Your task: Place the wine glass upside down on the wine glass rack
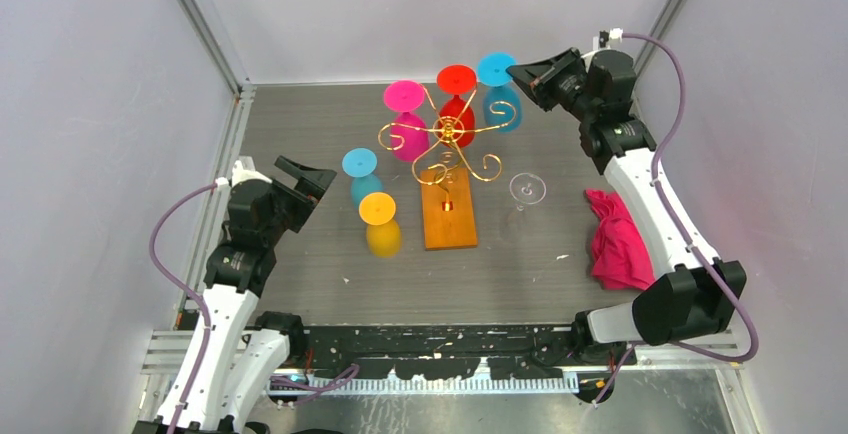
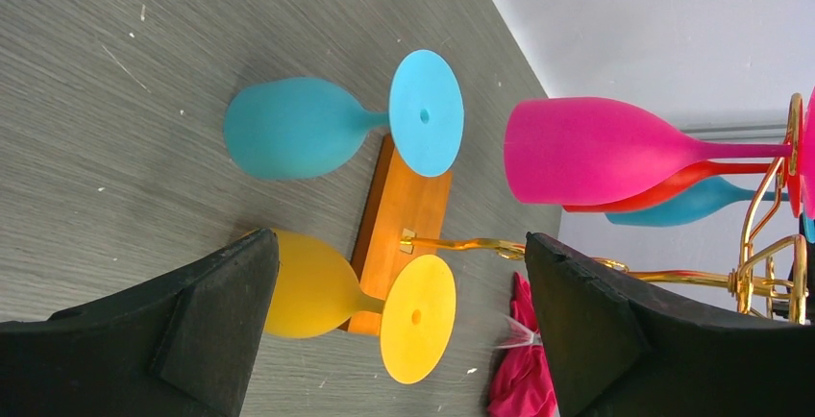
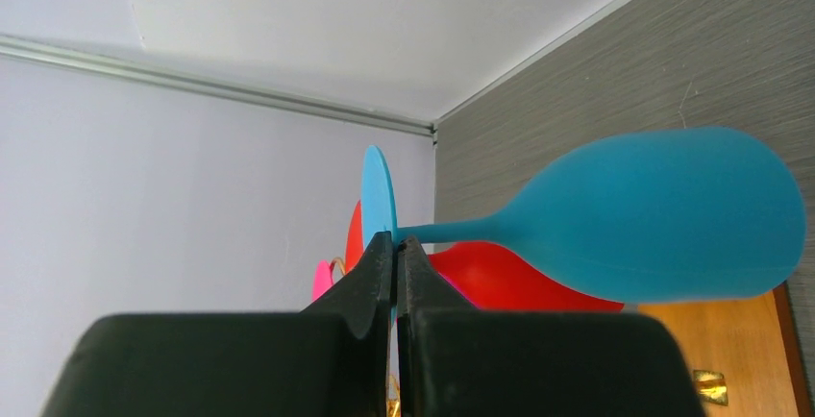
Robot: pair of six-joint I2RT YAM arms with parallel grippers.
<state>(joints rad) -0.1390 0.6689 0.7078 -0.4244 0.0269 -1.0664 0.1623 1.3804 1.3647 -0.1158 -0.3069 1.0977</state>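
The wine glass rack (image 1: 446, 135) is a gold wire stand on an orange-brown wooden base (image 1: 448, 219). A pink glass (image 1: 406, 119) and a red glass (image 1: 456, 104) hang on it upside down. My right gripper (image 1: 520, 76) is shut on the foot disc of a blue wine glass (image 3: 663, 215), held upside down at the rack's back right arm; whether it rests on the arm I cannot tell. A teal glass (image 1: 361, 176) and a yellow glass (image 1: 381, 224) stand upside down left of the base. My left gripper (image 2: 399, 244) is open, empty, facing the yellow glass (image 2: 308, 287).
A clear glass (image 1: 527, 191) stands right of the wooden base. A pink cloth (image 1: 620, 239) lies near the right arm. Grey walls close in the table at the back and on both sides.
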